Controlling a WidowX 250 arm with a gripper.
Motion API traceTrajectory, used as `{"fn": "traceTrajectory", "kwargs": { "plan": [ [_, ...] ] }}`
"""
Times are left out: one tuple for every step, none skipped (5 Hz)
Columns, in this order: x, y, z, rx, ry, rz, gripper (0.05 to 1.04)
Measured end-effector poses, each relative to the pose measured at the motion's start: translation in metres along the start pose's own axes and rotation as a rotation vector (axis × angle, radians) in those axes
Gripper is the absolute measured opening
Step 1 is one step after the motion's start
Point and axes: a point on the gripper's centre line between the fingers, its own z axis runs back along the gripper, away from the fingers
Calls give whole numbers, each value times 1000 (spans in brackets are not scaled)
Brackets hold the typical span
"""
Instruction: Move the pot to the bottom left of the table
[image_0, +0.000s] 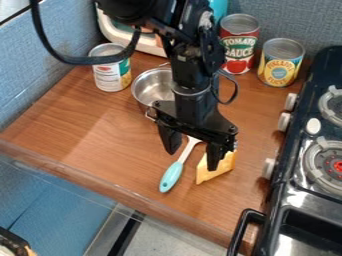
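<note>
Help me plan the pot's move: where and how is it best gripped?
Probably by its rim at the picture's lower left, from straight above, one finger inside, one outside: the pot stands upright and open, its wall looks thin, and the left can crowds its upper-left side.

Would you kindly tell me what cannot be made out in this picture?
Camera view:
Steel pot: right part, behind the arm.
Turquoise-handled utensil: far end, behind the hand.
Yellow wedge: upper part, behind the hand.
Stove: right side, cut off by the edge.
Lower-left object: cut off by the corner.
</note>
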Motion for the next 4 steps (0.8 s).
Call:
{"fn": "traceTrajectory", "kwargs": {
  "plan": [
    [-3, 1, -7, 2, 34, 4, 1001],
    [34, 27, -4, 23, 17, 75, 1001],
    [70, 43, 6, 20, -30, 117, 1000],
    [103, 61, 4, 41, -41, 150, 1000]
  ]
}}
